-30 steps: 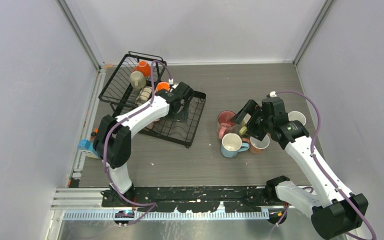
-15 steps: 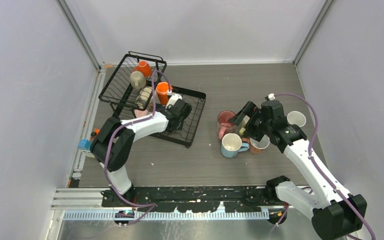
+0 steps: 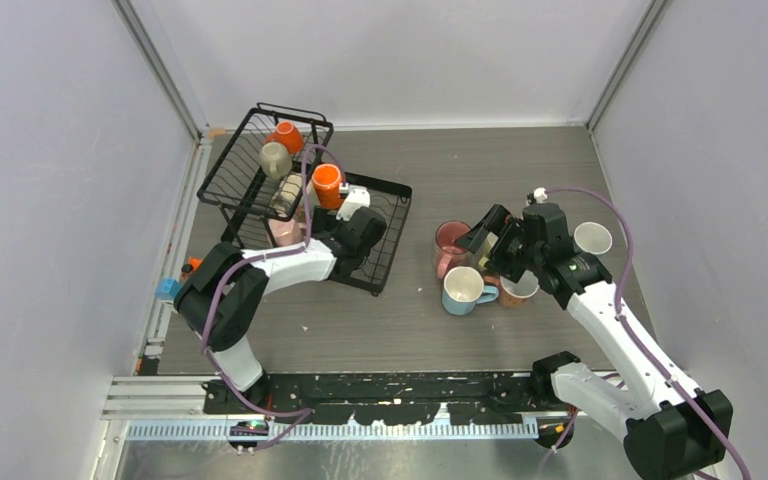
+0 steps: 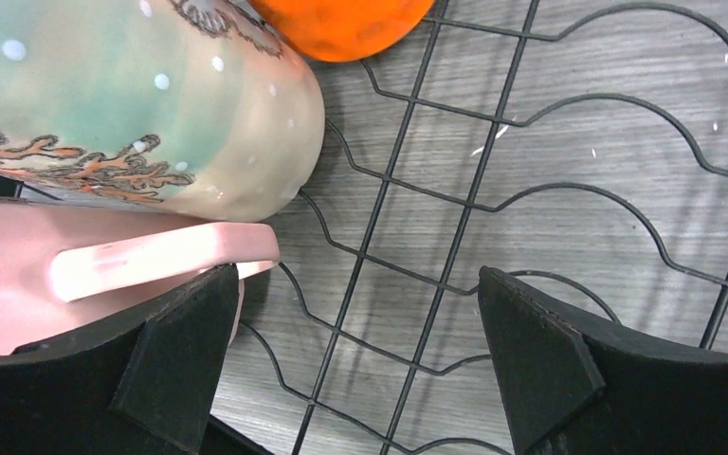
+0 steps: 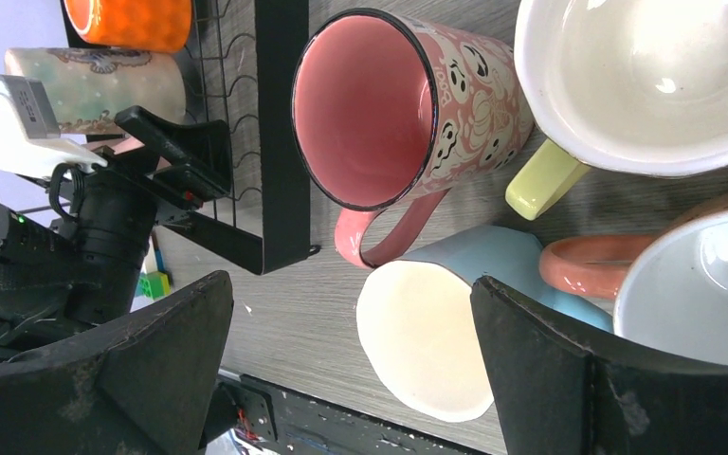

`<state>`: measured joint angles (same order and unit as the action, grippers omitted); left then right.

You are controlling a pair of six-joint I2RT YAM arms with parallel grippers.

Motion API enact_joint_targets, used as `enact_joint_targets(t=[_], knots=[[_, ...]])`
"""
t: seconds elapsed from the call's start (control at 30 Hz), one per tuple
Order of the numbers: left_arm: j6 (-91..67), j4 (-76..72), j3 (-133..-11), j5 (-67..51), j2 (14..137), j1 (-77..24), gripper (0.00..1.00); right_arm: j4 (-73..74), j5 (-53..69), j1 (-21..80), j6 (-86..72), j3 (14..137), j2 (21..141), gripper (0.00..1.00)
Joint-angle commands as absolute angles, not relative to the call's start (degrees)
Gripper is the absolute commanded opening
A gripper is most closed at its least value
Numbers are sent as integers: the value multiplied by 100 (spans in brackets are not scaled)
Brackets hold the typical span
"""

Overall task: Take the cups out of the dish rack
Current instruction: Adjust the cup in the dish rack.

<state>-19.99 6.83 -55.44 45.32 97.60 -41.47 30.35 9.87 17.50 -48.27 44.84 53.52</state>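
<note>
Left hand [image 4: 357,281] has drawn back, open, beside the pink mug [image 4: 9,308].

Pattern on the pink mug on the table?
Pink mug: cream ghost-like faces on pink; clearest in right wrist view.

Soft, even light falls from above. The overhead view is bright and sharp, with only faint, short shadows on the table [image 3: 520,170], and the pale walls [image 3: 60,200] are evenly lit. In the left wrist view the wires of the dish rack [image 4: 455,218] throw soft-edged shadows on the wood just beside them. In the right wrist view 1 small glare spot sits inside the white mug [image 5: 626,66], whose rim is crisp.
</note>
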Motion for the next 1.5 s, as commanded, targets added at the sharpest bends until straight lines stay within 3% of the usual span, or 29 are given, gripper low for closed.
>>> enact_joint_targets(t=[0.0, 0.87, 1.17, 1.47], knots=[[-2045, -224, -5405, 5041, 9596, -4151, 100, 2698, 1203, 1739, -4671, 4401, 5254, 100], [-2015, -2776, -4591, 5765, 10234, -4166, 89, 2155, 1927, 1739, -4396, 3671, 4754, 100], [-1954, -3083, -4509, 5754, 10268, -4303, 80, 2248, 1907, 1734, -4333, 3639, 4604, 100], [-1970, -3095, -4519, 5823, 10250, -4462, 78, 2313, 1875, 1737, -4327, 3603, 4500, 100]])
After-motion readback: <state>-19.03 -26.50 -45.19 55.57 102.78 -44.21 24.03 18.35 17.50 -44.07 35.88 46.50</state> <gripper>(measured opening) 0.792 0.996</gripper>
